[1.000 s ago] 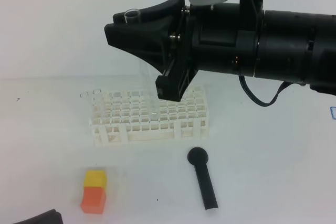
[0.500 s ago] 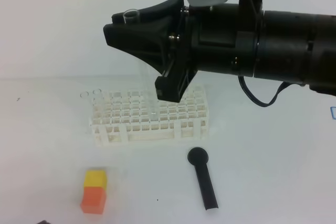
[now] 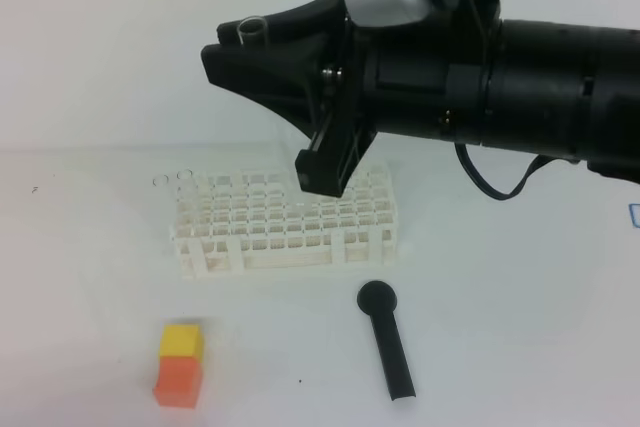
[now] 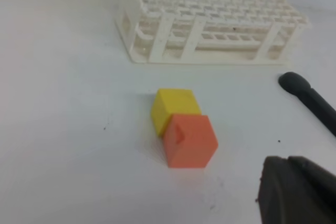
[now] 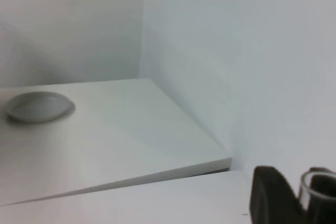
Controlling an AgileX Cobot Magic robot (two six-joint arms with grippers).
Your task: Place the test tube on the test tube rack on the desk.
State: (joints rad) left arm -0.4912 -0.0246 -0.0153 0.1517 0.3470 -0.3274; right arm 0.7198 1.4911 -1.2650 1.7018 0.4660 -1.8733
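My right gripper (image 3: 265,97) is shut on the clear test tube, holding it upright high above the white test tube rack (image 3: 285,219). The tube's round rim (image 3: 252,27) shows above the upper finger; most of its length is hidden or too faint to see. In the right wrist view the rim (image 5: 320,182) sits beside a black finger (image 5: 269,195). The rack stands on the white desk (image 3: 520,307) and also shows in the left wrist view (image 4: 210,24). Only a dark part of my left gripper (image 4: 299,187) shows, low over the desk near the blocks.
Two other clear tubes (image 3: 172,179) stand at the rack's far left corner. A black round-headed stick (image 3: 387,339) lies in front of the rack. A yellow block joined to an orange block (image 3: 180,364) lies at the front left, also in the left wrist view (image 4: 184,129).
The dark piece of the left arm at the bottom left of the high view has gone out of frame. The right gripper with the tube has barely moved.
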